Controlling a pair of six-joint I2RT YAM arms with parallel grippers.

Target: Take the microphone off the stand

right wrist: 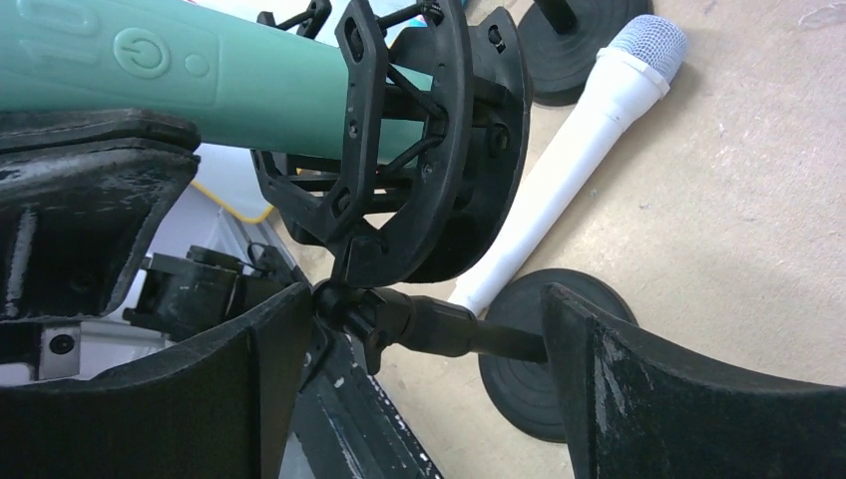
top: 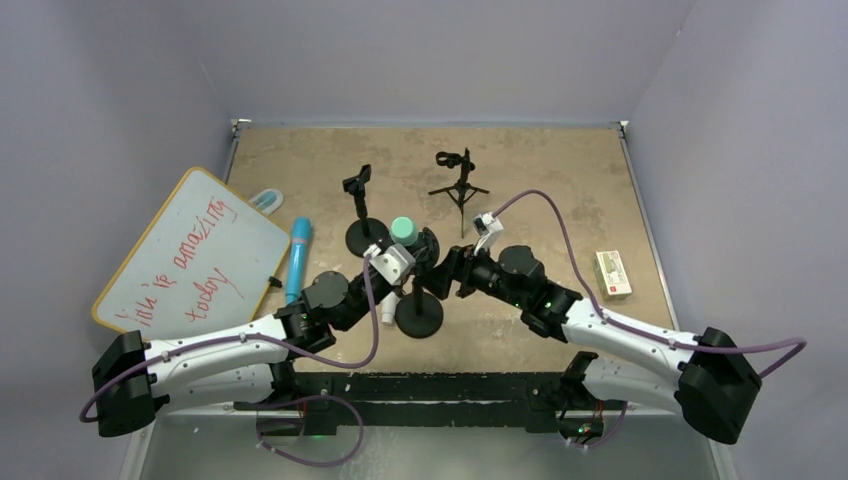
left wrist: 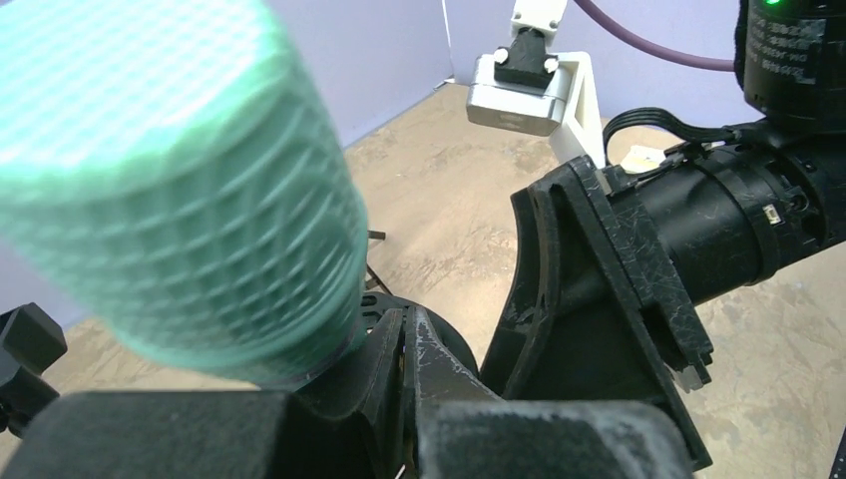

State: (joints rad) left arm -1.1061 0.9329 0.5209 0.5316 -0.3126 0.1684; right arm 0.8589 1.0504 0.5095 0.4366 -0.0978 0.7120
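Three mics: green mic (right wrist: 200, 80) in stand (top: 419, 315), blue mic (top: 298, 258) and white mic (right wrist: 569, 170) on worktop (top: 560, 180). Three stands. Left claw (left wrist: 409, 339) clenched; right claw (right wrist: 424, 297) released, straddling stem.

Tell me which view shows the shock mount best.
Right wrist: the shock mount sits close and sharp, the green mic passing through it. Top view: small and mostly covered. Left wrist: only the mic's blurred head shows; the mount is hard to tell.

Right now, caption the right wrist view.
Open right hand straddles the stand below its green mic; white mic lies beyond.
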